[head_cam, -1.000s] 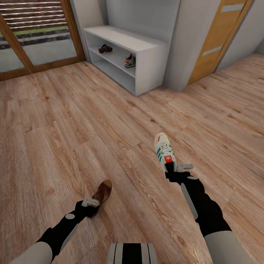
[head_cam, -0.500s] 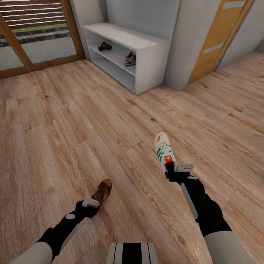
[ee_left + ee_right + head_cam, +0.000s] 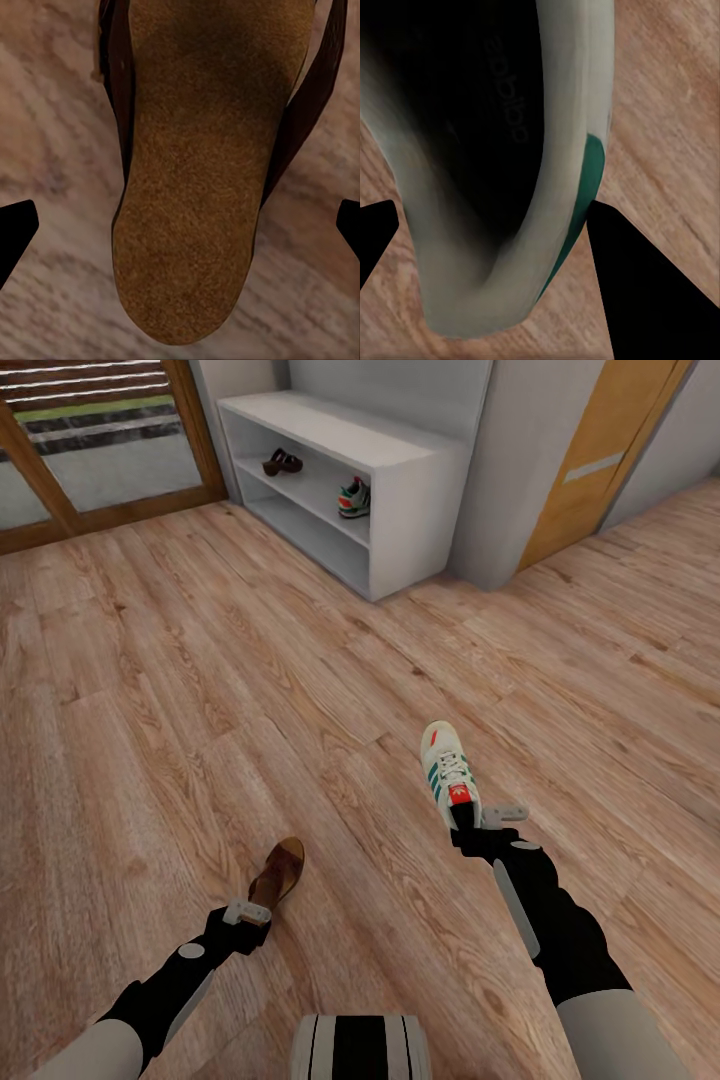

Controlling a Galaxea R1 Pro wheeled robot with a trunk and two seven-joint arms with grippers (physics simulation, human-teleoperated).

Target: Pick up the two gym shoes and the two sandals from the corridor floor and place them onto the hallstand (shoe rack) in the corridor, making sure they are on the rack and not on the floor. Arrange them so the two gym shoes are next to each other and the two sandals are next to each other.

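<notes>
Cam moved toward hallstand (image 3: 400, 470); sandal (image 3: 278, 870) sits further out of left claw (image 3: 247, 916).

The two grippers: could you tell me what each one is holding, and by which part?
The right gripper holds a gym shoe by its heel rim. The left gripper sits at a sandal's heel; whether it grips cannot be told.
</notes>
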